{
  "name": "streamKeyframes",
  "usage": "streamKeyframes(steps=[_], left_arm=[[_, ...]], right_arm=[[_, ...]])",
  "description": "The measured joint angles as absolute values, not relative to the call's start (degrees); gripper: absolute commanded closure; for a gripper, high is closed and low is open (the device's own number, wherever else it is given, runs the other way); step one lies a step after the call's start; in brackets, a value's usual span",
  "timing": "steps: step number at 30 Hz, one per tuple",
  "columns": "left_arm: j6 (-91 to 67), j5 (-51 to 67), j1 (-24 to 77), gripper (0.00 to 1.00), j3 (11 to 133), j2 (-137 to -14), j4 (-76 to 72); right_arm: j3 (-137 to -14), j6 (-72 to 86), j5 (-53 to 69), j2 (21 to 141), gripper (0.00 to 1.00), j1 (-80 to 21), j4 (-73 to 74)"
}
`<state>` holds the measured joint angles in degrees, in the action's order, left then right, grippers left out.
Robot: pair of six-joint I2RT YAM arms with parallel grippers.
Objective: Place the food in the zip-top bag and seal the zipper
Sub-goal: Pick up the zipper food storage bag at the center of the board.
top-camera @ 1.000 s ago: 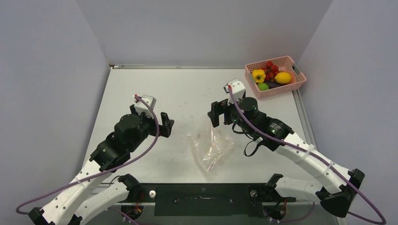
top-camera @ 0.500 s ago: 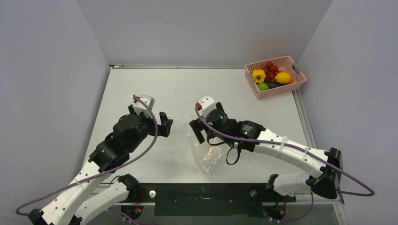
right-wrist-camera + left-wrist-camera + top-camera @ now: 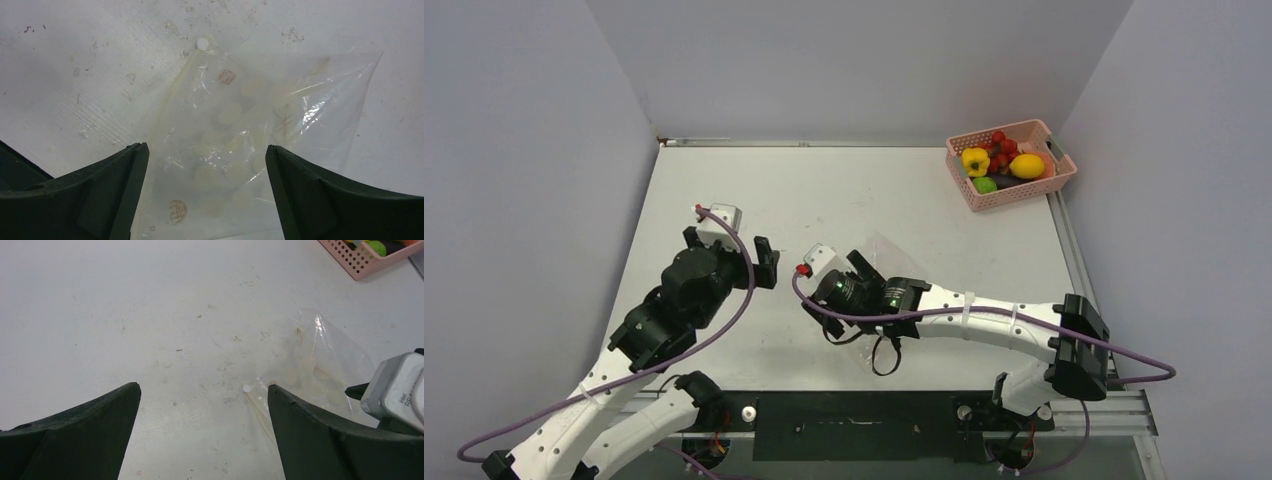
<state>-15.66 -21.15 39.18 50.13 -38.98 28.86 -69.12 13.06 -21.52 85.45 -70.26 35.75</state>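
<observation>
The right gripper [image 3: 206,150] hangs over the clear zip-top bag [image 3: 240,140] with its jaws spread wide, gripping nothing. The bag lies flat on the white table [image 3: 824,190], zipper [image 3: 170,125] along one edge. Left of it, the left gripper [image 3: 203,387] is also spread wide and gripping nothing. In the far right corner, the pink basket [image 3: 1004,197] holds the yellow bell pepper [image 3: 975,160], lemon [image 3: 1027,166], cherry tomatoes [image 3: 1002,145] and green piece [image 3: 985,184].
</observation>
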Motion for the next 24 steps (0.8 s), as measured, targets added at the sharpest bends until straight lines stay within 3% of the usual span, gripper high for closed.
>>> streamKeyframes(steps=[12,24], left_arm=[[-16.6,-33.8,37.5,0.04,49.5,-30.1,30.5],[-17.5,-37.1,36.6,0.04,48.9,-27.7,30.2]], right_arm=[[-72.1,13.9,-28.0,93.7,0.09,-76.5,38.3],[-76.2,14.8,-35.2,101.1,0.09,-82.1,41.7]])
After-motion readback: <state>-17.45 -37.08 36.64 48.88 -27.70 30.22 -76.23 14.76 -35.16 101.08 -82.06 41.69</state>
